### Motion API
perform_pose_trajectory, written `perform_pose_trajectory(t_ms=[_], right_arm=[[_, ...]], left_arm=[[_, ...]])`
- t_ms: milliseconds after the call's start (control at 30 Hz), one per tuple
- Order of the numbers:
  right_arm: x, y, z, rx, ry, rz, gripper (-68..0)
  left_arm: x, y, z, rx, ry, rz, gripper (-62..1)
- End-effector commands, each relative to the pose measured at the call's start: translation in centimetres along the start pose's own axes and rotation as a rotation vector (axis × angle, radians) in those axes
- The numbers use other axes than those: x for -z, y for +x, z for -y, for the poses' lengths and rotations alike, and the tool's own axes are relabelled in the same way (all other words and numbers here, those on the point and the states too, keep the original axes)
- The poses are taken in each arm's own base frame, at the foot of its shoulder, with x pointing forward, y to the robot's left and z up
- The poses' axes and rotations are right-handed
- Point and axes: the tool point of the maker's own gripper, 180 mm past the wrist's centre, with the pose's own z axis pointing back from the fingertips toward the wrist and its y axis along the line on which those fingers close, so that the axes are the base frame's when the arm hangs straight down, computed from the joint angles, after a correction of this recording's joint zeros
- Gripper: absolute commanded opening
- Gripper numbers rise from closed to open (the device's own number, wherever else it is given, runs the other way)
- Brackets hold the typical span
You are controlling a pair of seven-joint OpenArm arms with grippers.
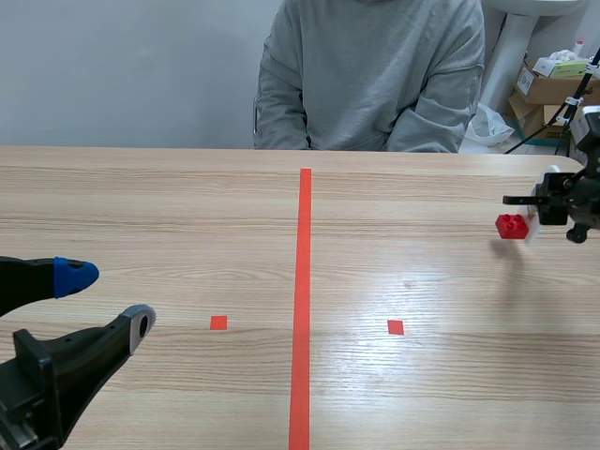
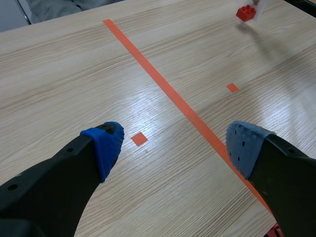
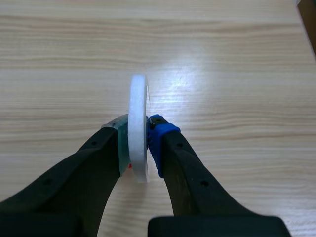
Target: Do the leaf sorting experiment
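A white disc [image 3: 138,98] is pinched on edge in the right claw [image 3: 139,141] at three o'clock, just beside a red block [image 1: 511,226], the left claw [image 1: 111,300] is spread wide at eight o'clock, and setting-out seems to be in hand, so the disc probably needs to be set down upright next.

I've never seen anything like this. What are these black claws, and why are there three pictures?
These are two robot arms, each ending in a two-fingered gripper. One picture looks across the wooden table from between them; a person in grey sits opposite. The other two come from a camera on each wrist. The left gripper is open and empty. The right gripper pinches a white disc on edge, with a small red block beside it. The orange strips are tape marks.
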Motion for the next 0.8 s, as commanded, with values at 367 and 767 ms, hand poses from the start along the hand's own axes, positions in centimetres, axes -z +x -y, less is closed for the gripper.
perform_pose_trajectory(t_ms=[367, 767], right_arm=[[-0.3, 1.1, 1.1, -0.03, -0.019, 0.029, -59.7], [-0.3, 0.4, 0.9, -0.021, -0.004, -0.009, -9.6]], left_arm=[[0.1, 1.1, 0.2, 0.002, -0.003, 0.039, -15.5], [0.1, 1.1, 0.2, 0.002, -0.003, 0.038, -15.5]])
